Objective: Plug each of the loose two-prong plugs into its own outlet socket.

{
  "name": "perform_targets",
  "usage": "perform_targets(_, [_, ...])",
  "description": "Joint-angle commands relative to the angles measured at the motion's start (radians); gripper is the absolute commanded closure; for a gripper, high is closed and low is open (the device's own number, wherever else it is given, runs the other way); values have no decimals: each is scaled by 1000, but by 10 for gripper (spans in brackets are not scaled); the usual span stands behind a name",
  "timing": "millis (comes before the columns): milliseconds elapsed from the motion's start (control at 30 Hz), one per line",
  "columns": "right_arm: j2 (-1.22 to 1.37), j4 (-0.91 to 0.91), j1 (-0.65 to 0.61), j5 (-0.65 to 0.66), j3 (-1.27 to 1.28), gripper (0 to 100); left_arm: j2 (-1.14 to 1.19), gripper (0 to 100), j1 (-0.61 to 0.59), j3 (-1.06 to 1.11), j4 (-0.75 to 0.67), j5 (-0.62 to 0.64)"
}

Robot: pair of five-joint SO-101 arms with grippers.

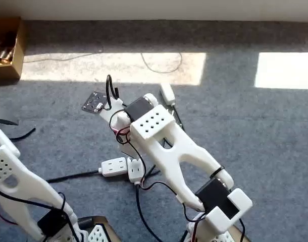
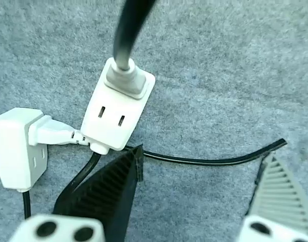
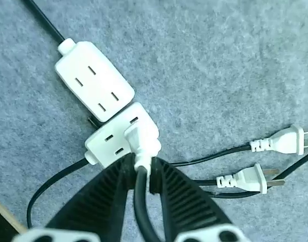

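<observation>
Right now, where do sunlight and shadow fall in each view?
High view: two bright sun patches on the far carpet, outlets in shade. Left wrist view: even shade, no glare on the outlet. Right wrist view: even shade too, soft shadow under the outlets, none hiding the plug.

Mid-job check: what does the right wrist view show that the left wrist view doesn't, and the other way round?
Right wrist only: two loose two-prong plugs lying off the blocks, and the right tool shut on a white plug at one outlet block. Left wrist only: the left tool, open, over a thin black cable. Both: white outlet blocks with black cords on grey carpet; whether they are the same blocks, I cannot tell.
</observation>
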Motion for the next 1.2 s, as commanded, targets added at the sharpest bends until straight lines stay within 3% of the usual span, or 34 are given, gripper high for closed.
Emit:
perform_targets(0, [-8,-24,8,8,-4,992,-16,644,-8,-38,5,-5])
perform_targets(600, [-10,-45,-13,2,91,992,-16,644,-8,-36,3,-5])
perform_targets(933, [-8,-404,-10,2,536,992,-22,644,-8,-39,5,-5])
perform_targets(1167, [-18,-392,-10,0,558,992,-45,645,24,-48,68,-3])
